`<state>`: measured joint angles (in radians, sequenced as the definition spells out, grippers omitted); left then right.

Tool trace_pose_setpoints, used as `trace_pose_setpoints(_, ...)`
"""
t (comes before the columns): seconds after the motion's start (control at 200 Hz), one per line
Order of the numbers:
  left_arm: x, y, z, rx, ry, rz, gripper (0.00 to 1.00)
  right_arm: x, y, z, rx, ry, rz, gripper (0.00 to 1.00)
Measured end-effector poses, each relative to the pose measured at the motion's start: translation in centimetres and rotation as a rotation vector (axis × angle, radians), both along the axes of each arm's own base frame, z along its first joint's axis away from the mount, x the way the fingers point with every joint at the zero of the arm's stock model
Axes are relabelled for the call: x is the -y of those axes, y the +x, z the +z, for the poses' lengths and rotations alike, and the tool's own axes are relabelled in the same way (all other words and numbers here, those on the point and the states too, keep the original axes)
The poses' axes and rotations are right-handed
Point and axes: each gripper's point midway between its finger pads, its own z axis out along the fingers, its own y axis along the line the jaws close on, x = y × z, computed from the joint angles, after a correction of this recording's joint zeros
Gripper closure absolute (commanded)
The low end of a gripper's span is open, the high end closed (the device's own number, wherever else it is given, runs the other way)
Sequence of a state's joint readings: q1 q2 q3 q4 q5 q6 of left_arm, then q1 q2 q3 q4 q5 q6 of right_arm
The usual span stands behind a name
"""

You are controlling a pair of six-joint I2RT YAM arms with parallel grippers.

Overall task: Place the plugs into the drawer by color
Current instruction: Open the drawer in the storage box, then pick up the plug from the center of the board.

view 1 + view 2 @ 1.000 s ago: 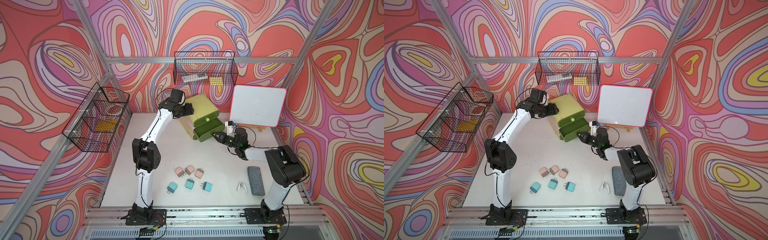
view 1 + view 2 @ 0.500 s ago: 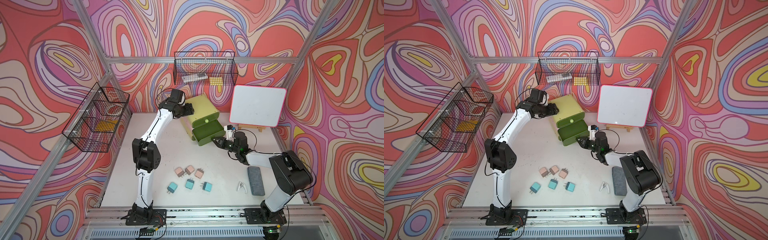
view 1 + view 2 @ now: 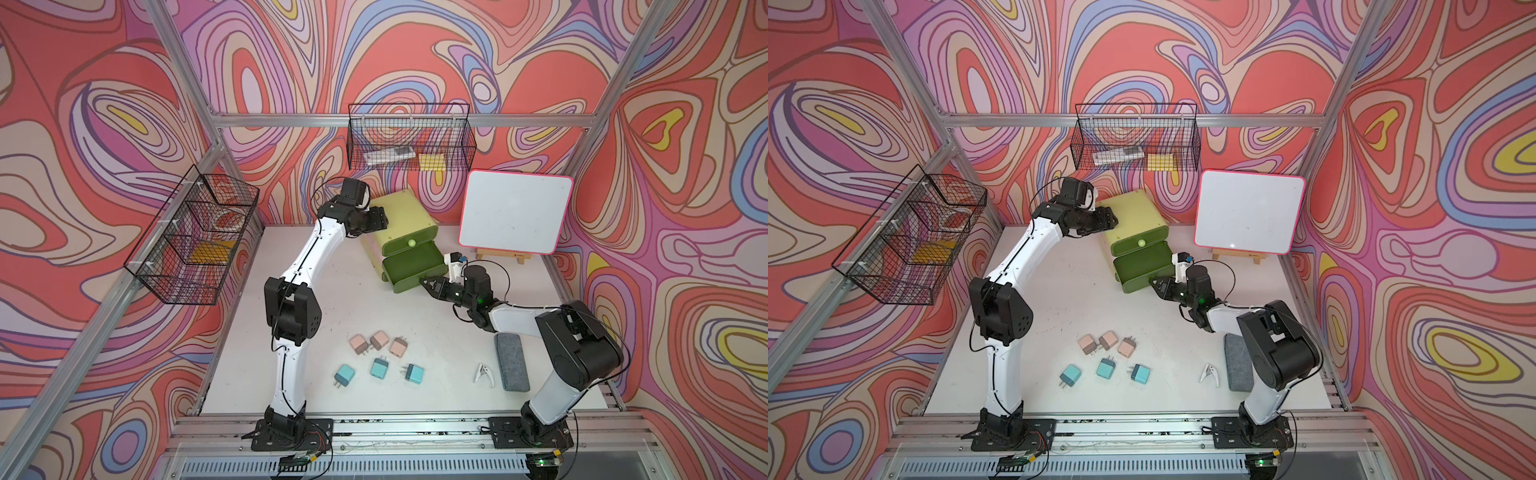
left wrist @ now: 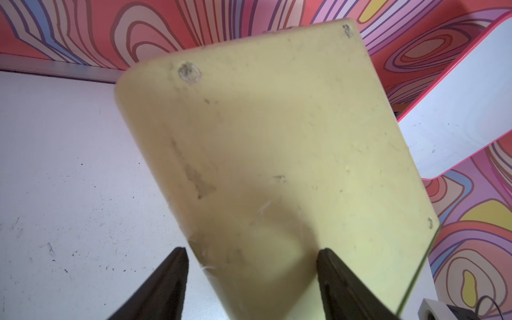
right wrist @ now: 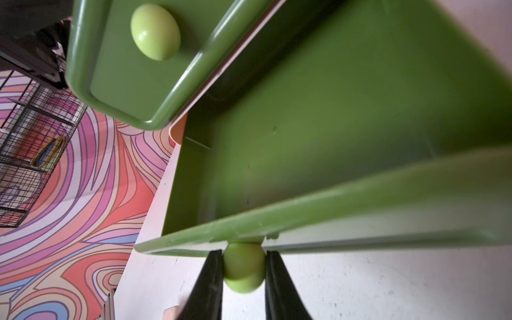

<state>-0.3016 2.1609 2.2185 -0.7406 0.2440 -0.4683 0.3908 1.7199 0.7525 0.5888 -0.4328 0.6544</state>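
Right gripper (image 5: pixel 243 256) pinches the knob (image 5: pixel 243 274) of the open drawer (image 5: pixel 332 124).
Left gripper (image 4: pixel 250 253) clamps the chest (image 4: pixel 263 138); pink plugs (image 3: pixel 378 340) and teal plugs (image 3: pixel 379 368) lie on the table (image 3: pixel 353 299).

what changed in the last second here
The right tool, shut on the ball knob, drew the drawer under the top one further out of the yellow-green chest, toward the front. Unchanged: the left tool and its grip on the chest, the pink plugs, the teal plugs, the white clip.
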Motion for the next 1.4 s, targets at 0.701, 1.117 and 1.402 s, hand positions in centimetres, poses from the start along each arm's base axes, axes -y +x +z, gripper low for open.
trace_pose_setpoints(0.701, 0.0, 0.0, 0.0, 0.000, 0.000, 0.000, 0.27, -0.8, -4.1, 1.9, 0.029, -0.157, 0.081, 0.46)
trace_pose_setpoints(1.117, 0.1, -0.4, 0.0, -0.005, -0.001, -0.002, 0.27, -8.5, -16.4, -4.3, 0.030, -0.630, 0.368, 0.28)
trace_pose_setpoints(1.402, 0.2, -0.7, 0.1, -0.006, 0.000, -0.006, 0.27, -9.3, -17.7, -7.4, 0.051, -0.860, 0.385, 0.16)
